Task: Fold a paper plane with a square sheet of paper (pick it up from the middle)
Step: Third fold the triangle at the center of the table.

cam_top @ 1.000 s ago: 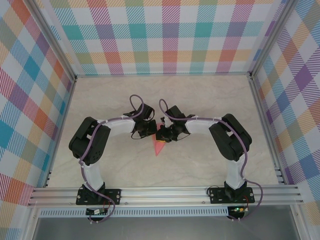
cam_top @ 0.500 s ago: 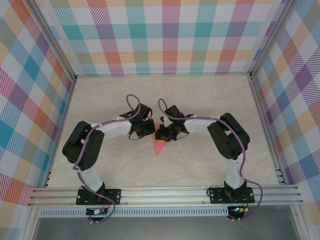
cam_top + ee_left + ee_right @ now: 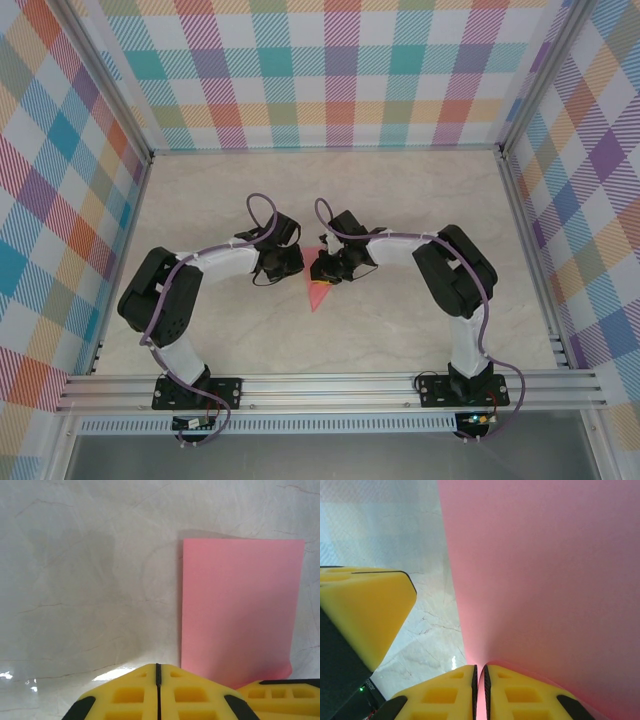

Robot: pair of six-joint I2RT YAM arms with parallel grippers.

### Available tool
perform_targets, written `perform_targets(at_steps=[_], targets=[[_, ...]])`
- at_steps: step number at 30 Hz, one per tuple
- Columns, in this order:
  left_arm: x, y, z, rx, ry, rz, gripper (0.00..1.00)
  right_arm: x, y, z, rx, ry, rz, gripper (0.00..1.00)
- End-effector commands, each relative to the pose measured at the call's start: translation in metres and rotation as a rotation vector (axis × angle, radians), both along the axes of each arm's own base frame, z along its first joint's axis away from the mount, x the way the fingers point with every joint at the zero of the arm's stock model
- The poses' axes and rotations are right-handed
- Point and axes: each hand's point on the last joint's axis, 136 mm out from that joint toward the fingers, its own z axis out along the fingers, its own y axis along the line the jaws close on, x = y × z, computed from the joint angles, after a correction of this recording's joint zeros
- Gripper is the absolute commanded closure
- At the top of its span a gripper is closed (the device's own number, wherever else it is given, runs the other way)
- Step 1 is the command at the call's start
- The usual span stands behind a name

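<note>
Paper [image 3: 319, 292] edge between right claw's slightly open fingers, left claw [image 3: 157, 674] hovering pressed together, empty, just beside it over tabletop [image 3: 420, 200]

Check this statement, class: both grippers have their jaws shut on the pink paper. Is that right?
Not quite. The left gripper has its jaws shut, but on nothing. In the left wrist view they meet with the pink paper beside them, not between them. The right gripper has its jaws slightly open around the paper, as the right wrist view shows.
</note>
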Motion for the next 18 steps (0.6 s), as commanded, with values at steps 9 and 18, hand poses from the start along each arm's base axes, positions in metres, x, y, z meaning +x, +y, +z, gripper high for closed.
perform_targets(at_steps=[9,18], targets=[[-0.008,0.014,-0.001,0.036,0.019,0.032,0.93,0.001,0.005,-0.006,-0.009,0.002,0.030,0.86],[-0.009,0.012,0.000,0.024,0.021,0.026,0.93,0.001,0.004,-0.011,-0.022,0.009,0.032,0.85]])
